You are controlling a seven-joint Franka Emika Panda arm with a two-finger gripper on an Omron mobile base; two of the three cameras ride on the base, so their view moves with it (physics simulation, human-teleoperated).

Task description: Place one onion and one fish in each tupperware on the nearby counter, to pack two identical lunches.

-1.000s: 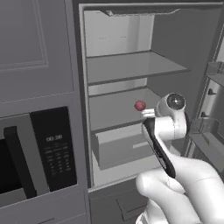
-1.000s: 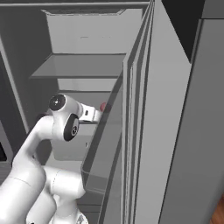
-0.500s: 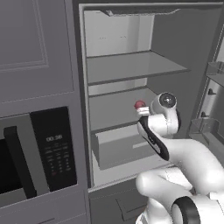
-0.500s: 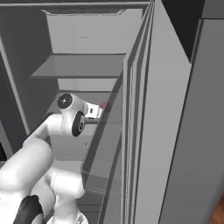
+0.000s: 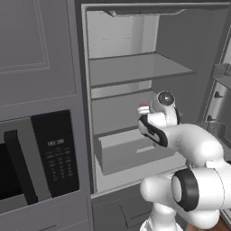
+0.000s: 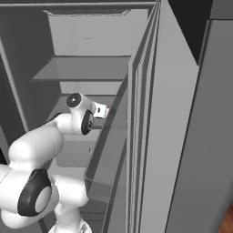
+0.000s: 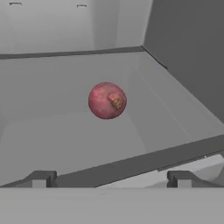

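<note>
Grey is nearly everything here: grey cabinet fronts, a grey open fridge with pale inner walls, and a black microwave set into the cabinetry at lower left of the left base view. Nearest the cameras, the white arm bulges up from its dark-capped joints, bends at the elbow and reaches forward into the middle level of the fridge.

At its end the tool points into the compartment, its two dark fingertips standing wide apart with nothing between them. Just past them in the hand view runs the dark front edge of a shelf. Beyond that edge, on the pale shelf floor and well clear of the tips, sits a round reddish-purple onion with a small brownish patch, near the middle of the shelf.

From the right base view the open fridge door and its bin take up the right, hiding the onion; the left base view shows instead the drawer below the arm and a bare glass shelf above.
</note>
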